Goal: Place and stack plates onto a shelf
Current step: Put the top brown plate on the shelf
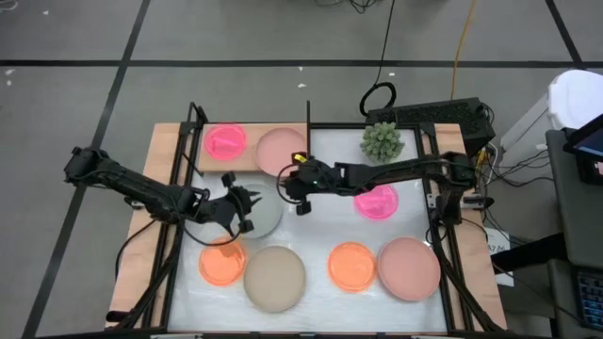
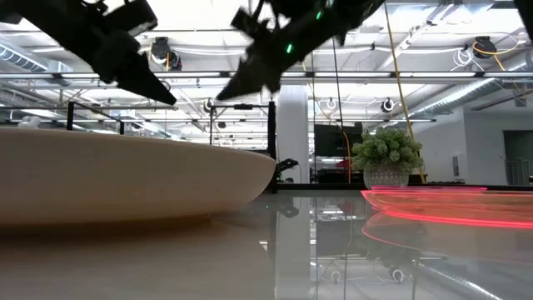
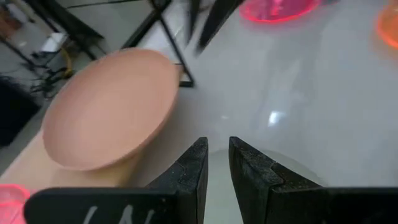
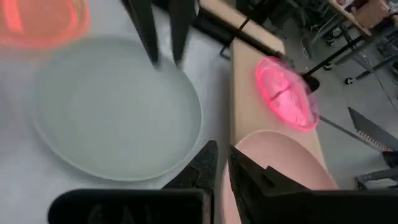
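The wooden shelf [image 1: 252, 162] lies at the table's far left. A neon pink plate [image 1: 224, 141] and a pale pink plate [image 1: 281, 151] rest flat on it. My left gripper [image 1: 247, 201] hovers over the grey-green plate [image 1: 267, 217], its fingers a narrow gap apart [image 3: 217, 152]. My right gripper [image 1: 298, 185] hangs shut beside the pale pink plate's [image 4: 273, 162] near rim, above the table. On the table lie two orange plates [image 1: 222, 263] [image 1: 351, 266], a beige plate [image 1: 274, 278], a large pale pink plate [image 1: 409, 268] and a neon pink plate [image 1: 377, 201].
A spiky green plant [image 1: 382, 141] stands at the far edge, right of the shelf. Black frame uprights [image 1: 308, 113] rise at the shelf's ends and along the table's sides. The two grippers hang close together near the table's middle.
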Robot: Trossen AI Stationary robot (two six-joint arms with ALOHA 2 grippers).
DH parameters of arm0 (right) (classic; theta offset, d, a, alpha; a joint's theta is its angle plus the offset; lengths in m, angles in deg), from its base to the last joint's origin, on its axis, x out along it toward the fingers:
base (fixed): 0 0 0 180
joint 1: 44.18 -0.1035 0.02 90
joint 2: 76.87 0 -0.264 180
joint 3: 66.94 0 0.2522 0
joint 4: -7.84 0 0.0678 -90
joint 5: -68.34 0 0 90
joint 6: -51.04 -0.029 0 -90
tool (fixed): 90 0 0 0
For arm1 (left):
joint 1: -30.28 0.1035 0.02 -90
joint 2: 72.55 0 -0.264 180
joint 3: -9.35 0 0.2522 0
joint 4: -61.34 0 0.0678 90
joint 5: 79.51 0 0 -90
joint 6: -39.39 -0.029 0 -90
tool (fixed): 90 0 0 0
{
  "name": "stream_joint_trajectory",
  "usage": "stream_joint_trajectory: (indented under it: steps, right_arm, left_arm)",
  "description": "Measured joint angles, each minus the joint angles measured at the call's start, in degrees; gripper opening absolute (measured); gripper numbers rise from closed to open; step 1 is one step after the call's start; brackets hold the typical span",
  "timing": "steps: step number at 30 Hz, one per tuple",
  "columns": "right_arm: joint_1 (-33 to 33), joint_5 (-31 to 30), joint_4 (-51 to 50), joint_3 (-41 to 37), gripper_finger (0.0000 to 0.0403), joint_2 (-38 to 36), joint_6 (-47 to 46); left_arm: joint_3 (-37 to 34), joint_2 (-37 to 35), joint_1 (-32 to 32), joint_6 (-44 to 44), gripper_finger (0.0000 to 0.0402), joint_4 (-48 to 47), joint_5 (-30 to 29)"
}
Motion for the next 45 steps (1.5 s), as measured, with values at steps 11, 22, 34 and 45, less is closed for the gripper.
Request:
stream_joint_trajectory:
  steps: [11,22,34,45]
  right_arm:
    - [-9.2,-0.1,-8.0,-11.8,0.0020,-19.2,-16.9]
    - [-11.7,-4.6,4.6,-29.7,0.0020,-27.6,-21.8]
    - [-11.6,-4.7,4.2,-30.5,0.0020,-28.5,-21.5]
    - [-11.6,-4.7,4.2,-30.5,0.0020,-28.5,-21.2]
  left_arm:
    - [-0.1,6.1,8.5,-13.4,0.0071,8.7,5.8]
    - [-0.2,18.2,12.9,-20.6,0.0071,16.8,5.3]
    - [-0.2,27.0,18.8,-25.9,0.0071,27.1,6.4]
    - [-0.2,27.2,22.1,-24.8,0.0071,27.9,6.5]
